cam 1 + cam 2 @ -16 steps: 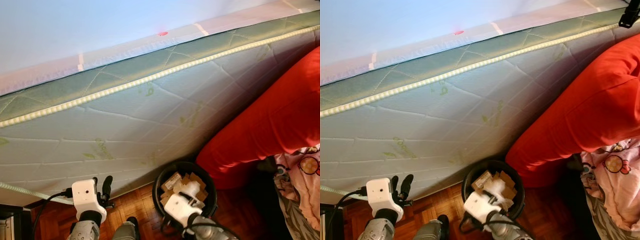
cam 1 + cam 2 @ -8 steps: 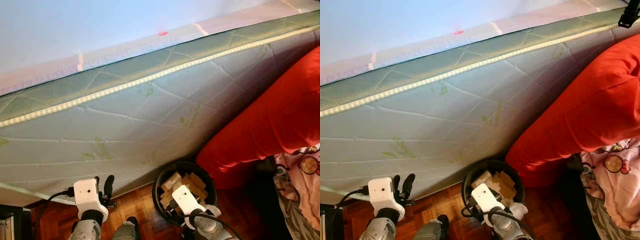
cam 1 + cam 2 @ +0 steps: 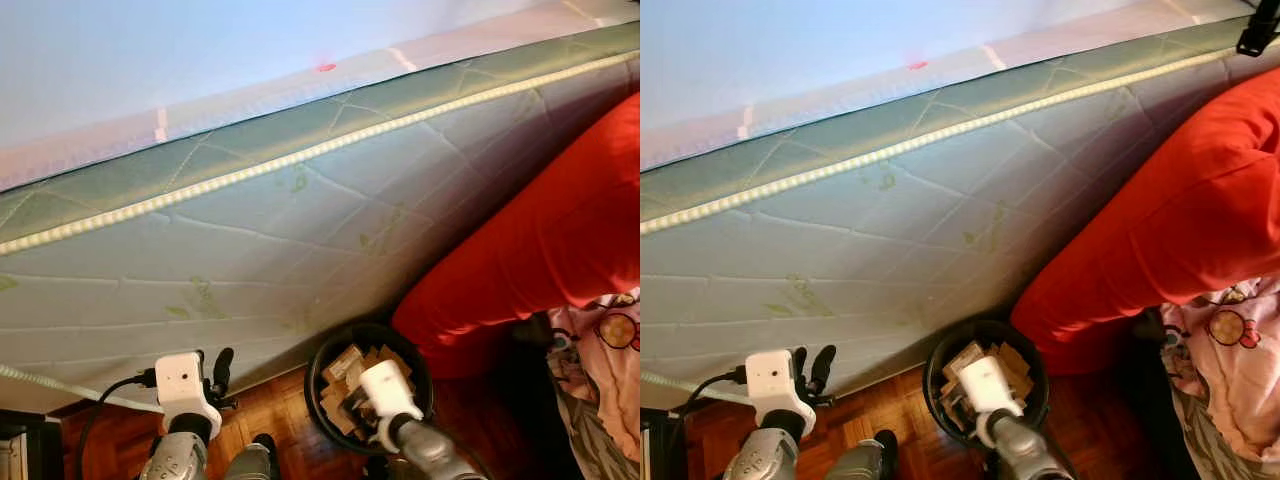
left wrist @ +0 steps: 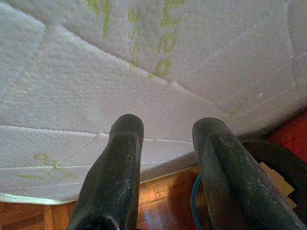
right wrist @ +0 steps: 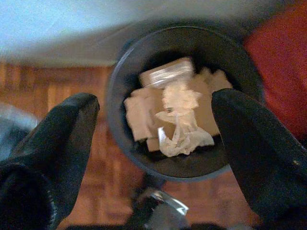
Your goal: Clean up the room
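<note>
Right end effector hangs released above the bin, crumpled tissue lying inside.

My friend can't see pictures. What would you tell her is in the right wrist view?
The right gripper hangs open above a black trash bin holding cardboard scraps and a crumpled white tissue. The bin stands on a wooden floor, with something red beside it.

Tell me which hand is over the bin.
The right hand, open above the black bin of cardboard scraps and crumpled tissue. The left hand points at the mattress.
</note>
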`<state>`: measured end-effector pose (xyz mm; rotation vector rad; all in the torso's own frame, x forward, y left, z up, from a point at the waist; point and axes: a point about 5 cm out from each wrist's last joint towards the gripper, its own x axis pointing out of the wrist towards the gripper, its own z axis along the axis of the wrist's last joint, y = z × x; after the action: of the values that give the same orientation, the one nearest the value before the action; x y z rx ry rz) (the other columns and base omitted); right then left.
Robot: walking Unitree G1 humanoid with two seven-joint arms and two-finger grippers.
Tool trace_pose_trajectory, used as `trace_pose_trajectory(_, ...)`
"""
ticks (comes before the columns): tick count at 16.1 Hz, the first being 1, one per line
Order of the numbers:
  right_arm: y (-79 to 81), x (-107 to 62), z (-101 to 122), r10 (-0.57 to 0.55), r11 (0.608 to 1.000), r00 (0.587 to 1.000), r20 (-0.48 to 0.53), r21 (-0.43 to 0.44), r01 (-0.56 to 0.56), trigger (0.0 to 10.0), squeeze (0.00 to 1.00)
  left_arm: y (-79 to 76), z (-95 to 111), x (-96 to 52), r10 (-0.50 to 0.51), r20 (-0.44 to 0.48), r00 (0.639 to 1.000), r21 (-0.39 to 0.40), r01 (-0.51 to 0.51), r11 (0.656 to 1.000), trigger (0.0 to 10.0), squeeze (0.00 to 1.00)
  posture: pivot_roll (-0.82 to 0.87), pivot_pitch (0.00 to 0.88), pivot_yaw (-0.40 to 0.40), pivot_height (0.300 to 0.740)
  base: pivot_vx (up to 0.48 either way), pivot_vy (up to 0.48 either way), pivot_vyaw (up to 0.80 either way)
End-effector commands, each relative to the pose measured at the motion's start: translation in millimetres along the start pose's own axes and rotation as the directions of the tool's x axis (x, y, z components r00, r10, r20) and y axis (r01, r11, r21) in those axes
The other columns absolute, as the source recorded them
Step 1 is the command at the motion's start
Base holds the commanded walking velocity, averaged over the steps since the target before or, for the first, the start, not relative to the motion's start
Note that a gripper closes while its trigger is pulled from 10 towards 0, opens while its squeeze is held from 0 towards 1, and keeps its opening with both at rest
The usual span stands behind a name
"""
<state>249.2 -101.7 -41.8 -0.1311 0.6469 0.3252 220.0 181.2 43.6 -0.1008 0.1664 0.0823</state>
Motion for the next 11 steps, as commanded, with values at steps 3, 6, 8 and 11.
trace_pose_trajectory(3, -31.9, -4.6, 4, -0.187, 0.944, 0.981, 0.056, 0.287, 0.164, 10.0, 0.00, 5.9, -10, 2.6, 0.014, -0.034, 0.999, 0.021, -0.013, 1.000, 10.0, 0.00, 0.21, 0.201, -0.030, 0.740, 0.000, 0.000, 0.00)
trace_pose_trajectory(6, -43.2, -7.3, 6, -0.224, 0.929, 0.971, 0.082, 0.318, 0.188, 10.0, 0.00, 10.1, -20, 13.3, 0.012, -0.067, 0.998, 0.026, -0.010, 1.000, 10.0, 0.00, 0.18, 0.161, -0.027, 0.740, 0.000, 0.000, 0.00)
trace_pose_trajectory(8, -48.3, -9.0, 2, -0.245, 0.908, 0.968, 0.062, 0.364, 0.207, 10.0, 0.00, 13.1, -29, 17.6, 0.018, -0.108, 0.994, 0.031, -0.015, 0.999, 10.0, 0.00, 0.16, 0.130, -0.026, 0.740, 0.000, 0.000, 0.00)
trace_pose_trajectory(11, -64.6, -17.9, -15, -0.311, 0.858, 0.950, -0.001, 0.430, 0.281, 10.0, 0.00, 22.8, -54, 24.7, 0.039, -0.233, 0.972, 0.022, -0.034, 0.999, 10.0, 0.00, 0.13, 0.076, -0.024, 0.740, 0.000, 0.000, 0.00)
